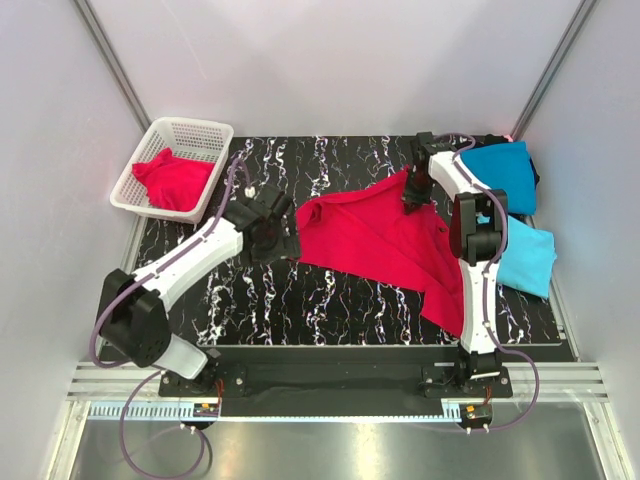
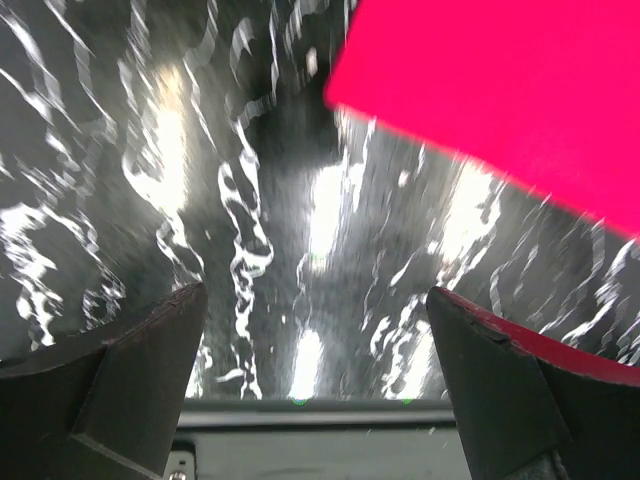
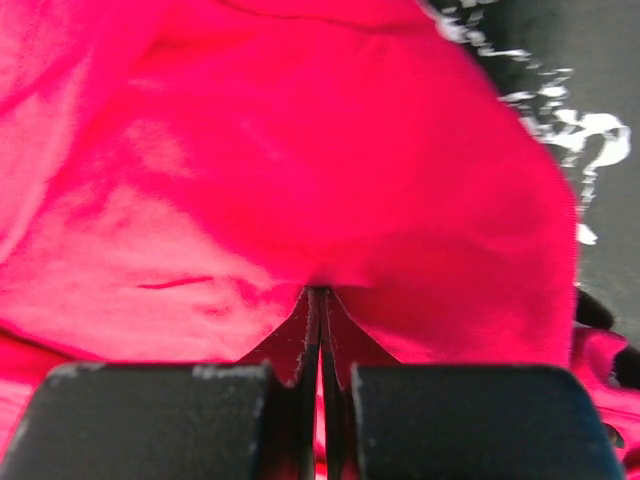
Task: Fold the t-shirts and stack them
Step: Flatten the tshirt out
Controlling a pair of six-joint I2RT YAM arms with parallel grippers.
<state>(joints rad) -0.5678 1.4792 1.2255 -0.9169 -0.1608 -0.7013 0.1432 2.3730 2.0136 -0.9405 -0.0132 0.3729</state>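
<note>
Red shirt point(image 1: 370, 240) between basket point(image 1: 195, 123), blue shirts point(image 1: 505, 170)

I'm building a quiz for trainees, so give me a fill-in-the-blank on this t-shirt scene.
1. The right gripper has its jaws ____ on the spread red t-shirt.
2. The left gripper has its jaws ____, holding nothing.
3. The crumpled red t-shirt lies in the white mesh ____.
Missing words: shut; open; basket.
</note>
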